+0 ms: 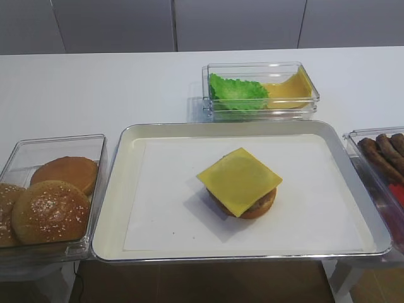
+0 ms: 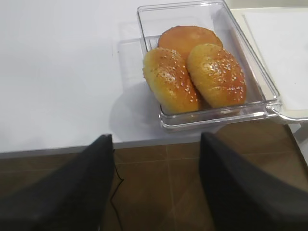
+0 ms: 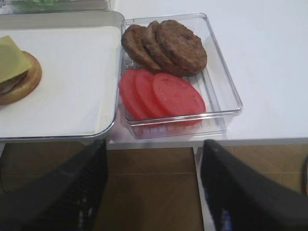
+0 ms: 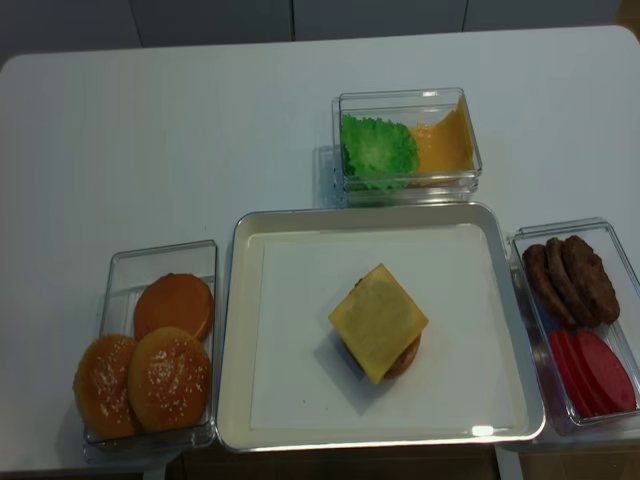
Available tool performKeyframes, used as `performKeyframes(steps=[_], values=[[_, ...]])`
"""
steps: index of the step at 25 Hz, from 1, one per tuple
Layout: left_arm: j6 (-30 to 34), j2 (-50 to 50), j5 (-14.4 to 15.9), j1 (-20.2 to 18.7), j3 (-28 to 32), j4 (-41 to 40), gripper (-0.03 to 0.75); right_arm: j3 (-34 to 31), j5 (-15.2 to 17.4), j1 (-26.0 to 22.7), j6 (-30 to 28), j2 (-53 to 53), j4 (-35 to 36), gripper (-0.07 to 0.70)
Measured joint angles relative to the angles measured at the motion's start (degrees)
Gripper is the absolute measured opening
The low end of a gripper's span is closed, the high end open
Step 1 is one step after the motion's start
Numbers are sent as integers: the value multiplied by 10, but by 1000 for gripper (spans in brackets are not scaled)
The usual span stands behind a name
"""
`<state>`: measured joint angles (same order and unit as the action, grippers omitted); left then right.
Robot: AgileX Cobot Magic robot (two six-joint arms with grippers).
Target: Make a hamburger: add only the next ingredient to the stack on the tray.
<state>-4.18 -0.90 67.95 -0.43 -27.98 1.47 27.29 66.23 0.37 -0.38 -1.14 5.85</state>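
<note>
1. The cheese slice point(image 1: 239, 181) lies on the stack point(image 1: 257, 205) near the middle of the tray point(image 1: 113, 189), so you can judge the placing step done; nothing else sits on top.

2. Your right tool point(image 3: 154, 187) hangs off the front edge of the surface point(image 4: 200, 150), jaws spread wide and holding nothing, with the clear box of patties point(image 3: 166, 45) and tomato slices point(image 3: 161, 94) ahead of it.

3. Your left tool point(image 2: 156, 185) hangs above the level of the surface, in front of the box of sesame buns point(image 2: 195, 77); its two dark fingers point(image 2: 62, 192) stand well apart with nothing between them.

4. Since only one ingredient was called for, the next move seems to ask nothing more than keeping both tools clear of the tray.

5. The slice is thin, flat and pale yellow, turned like a diamond to the tray's sides. It is wider than the patty, so its corners overhang; the brown patty and the orange-tan bun half peek out at the near right edge.

6. It looks limp and lightly settled, so you would likely shift it with any brush from a tool.

7. Behind the tray, a clear box holds the lettuce leaf point(image 1: 237, 93) beside more yellow cheese point(image 1: 287, 91).
</note>
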Motion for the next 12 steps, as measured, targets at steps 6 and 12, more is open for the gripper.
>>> performKeyframes(steps=[6,12], values=[[0,0,0,0,0,0,422,0,0,0,0,0,0,460],[0,0,0,0,0,0,422,0,0,0,0,0,0,460]])
